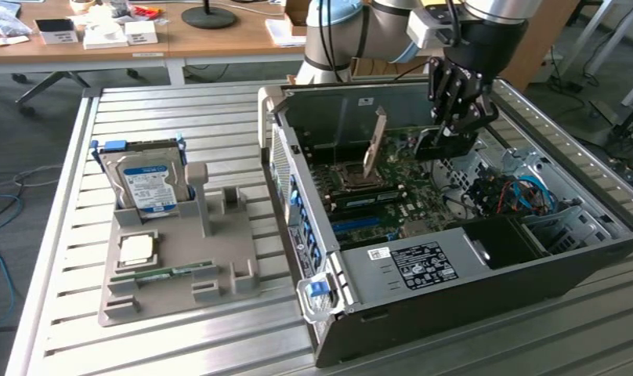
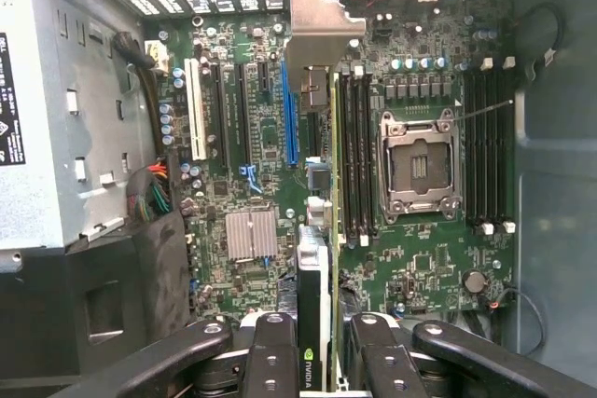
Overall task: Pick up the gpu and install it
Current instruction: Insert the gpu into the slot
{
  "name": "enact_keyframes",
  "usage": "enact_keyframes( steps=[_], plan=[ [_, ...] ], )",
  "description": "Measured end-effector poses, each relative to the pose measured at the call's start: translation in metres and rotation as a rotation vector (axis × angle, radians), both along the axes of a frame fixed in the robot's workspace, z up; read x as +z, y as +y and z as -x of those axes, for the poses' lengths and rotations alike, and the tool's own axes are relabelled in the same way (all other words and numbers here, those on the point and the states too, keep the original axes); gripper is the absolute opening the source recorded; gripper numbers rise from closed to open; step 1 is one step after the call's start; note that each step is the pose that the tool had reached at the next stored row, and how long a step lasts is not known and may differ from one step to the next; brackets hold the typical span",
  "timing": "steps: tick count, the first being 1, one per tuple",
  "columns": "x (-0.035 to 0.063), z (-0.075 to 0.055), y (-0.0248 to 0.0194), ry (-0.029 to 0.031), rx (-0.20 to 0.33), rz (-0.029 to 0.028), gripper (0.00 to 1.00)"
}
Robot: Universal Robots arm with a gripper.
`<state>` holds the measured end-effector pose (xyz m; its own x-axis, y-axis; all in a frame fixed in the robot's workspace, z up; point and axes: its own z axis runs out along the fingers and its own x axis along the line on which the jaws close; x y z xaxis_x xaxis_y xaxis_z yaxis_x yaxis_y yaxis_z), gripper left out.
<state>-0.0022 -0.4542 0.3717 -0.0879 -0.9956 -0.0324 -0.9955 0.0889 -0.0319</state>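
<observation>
My gripper (image 1: 450, 135) reaches down into the open computer case (image 1: 295, 196) and is shut on the gpu (image 1: 429, 146). The card hangs on edge over the motherboard (image 1: 400, 204), and its metal end bracket (image 1: 376, 141) points toward the case's slotted rear wall. In the wrist view the gpu (image 2: 312, 277) runs edge-on away from the gripper (image 2: 317, 370), a black finger (image 2: 270, 351) on each side of it. Its silver bracket (image 2: 317, 30) lies near the rear slots. The card lines up between the blue expansion slot (image 2: 287, 118) and the memory slots (image 2: 354, 156). Whether it touches a slot I cannot tell.
On the exterior view's left, a grey holder (image 1: 222, 227) carries a hard drive (image 1: 144, 184), a processor chip (image 1: 137, 249) and a memory stick (image 1: 175, 272). Inside the case are the processor socket (image 2: 415, 165), a heatsink (image 2: 250, 235) and the power supply (image 1: 426, 265). Case walls close in around the gripper.
</observation>
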Motion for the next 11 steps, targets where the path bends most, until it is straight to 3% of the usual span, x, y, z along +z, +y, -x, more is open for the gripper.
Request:
enact_keyframes(
  steps=[11],
  plan=[
    [-0.0007,0.012,0.0,0.0001,0.0,0.0001,0.27]
  ],
)
